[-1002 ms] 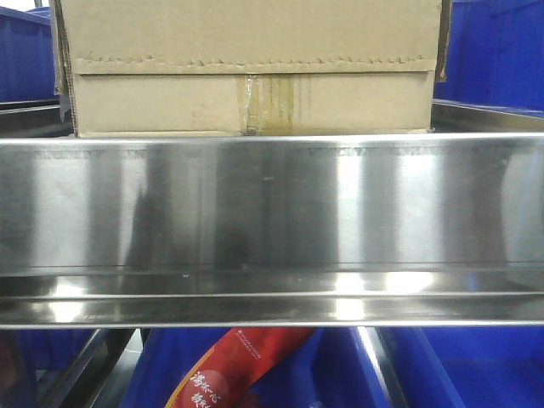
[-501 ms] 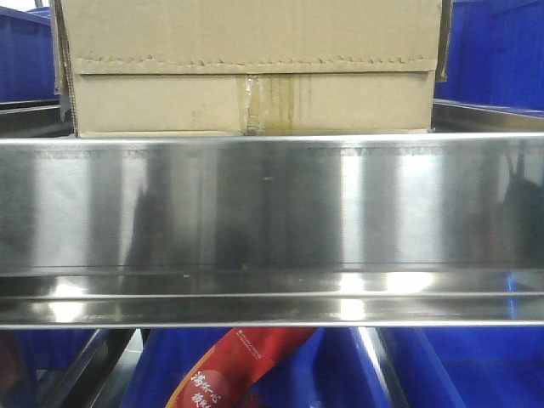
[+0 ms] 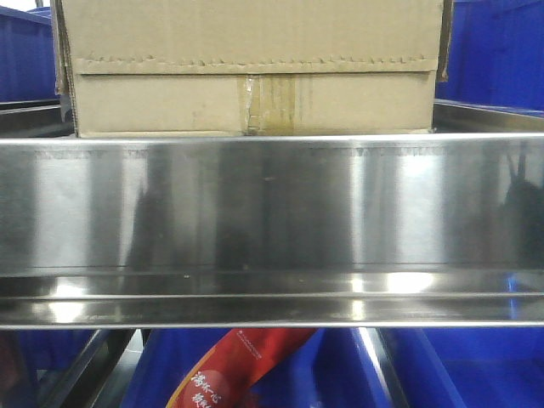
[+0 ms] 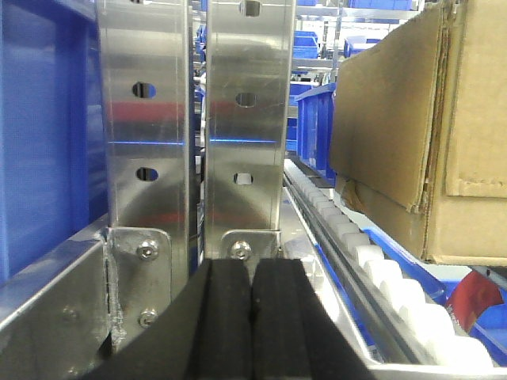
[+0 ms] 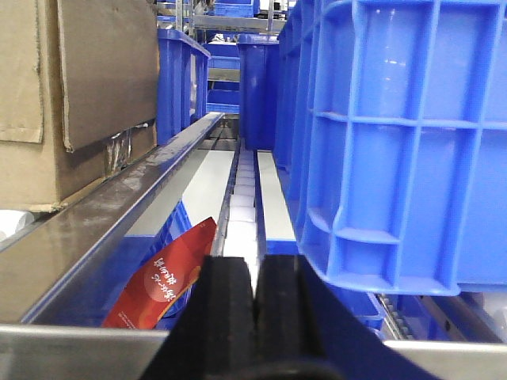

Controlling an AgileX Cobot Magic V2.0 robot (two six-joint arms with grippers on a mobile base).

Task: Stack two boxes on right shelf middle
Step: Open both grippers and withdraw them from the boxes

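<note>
A large tan corrugated cardboard box point(image 3: 251, 68) filled the upper centre of the front view, resting on the shiny stainless-steel shelf point(image 3: 272, 204) just behind its wide mirror-like front lip. A flap with a serrated edge ran across the box's face, and a strip of brownish tape point(image 3: 274, 104) crossed the seam at mid-width. Only this one box could be made out (its top ran off the frame, so whether a second sat on it could not be told).

In the left wrist view the same box point(image 4: 428, 134) took up the upper right of the frame, its side flap standing slightly away from the wall, above a track of white rollers point(image 4: 372, 261) that ran back from the lower right. The left gripper point(image 4: 252, 317) sat at the bottom centre, its two black pads pressed together with nothing between them, in front of two perforated steel uprights point(image 4: 198, 119).

In the right wrist view the box point(image 5: 71, 95) stood in the upper left, beside the steel rail. The right gripper point(image 5: 255, 317) at the bottom centre showed its black pads nearly together, only a thin slit between them, holding nothing. A red printed packet point(image 5: 162, 281) lay at the lower left below the rail, and a big blue plastic bin point(image 5: 404, 142) filled the right of the frame.
</note>
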